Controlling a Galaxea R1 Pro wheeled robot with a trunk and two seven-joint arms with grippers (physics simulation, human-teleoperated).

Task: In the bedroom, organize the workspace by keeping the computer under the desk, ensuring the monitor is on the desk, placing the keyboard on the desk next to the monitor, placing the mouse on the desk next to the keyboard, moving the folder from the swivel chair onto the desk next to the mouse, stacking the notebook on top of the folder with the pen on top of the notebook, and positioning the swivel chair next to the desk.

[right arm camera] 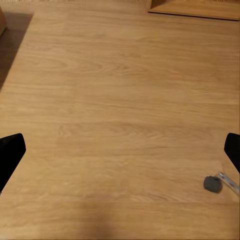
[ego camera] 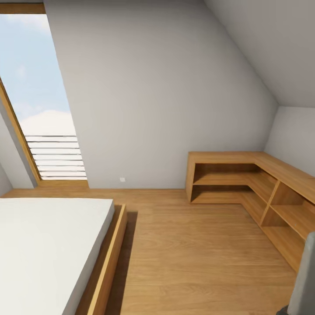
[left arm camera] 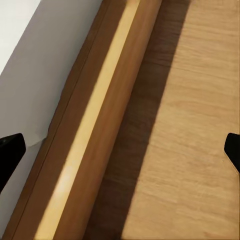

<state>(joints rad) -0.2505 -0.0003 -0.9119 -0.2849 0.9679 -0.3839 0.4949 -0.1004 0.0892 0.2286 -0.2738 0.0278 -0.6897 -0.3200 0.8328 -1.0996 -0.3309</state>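
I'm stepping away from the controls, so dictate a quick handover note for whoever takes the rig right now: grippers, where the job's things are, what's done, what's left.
Left gripper: open, holding nothing, hanging over the wooden bed frame and floor.
Right gripper: open, holding nothing, over bare floor, with a chair castor near it.
In the head view: bed at left, skylight, low wooden shelf unit at right, and a grey edge, probably the swivel chair, at lower right.
Nothing here confirms any step as done.
Left: probably turn to find the desk, then work through the whole arrangement.
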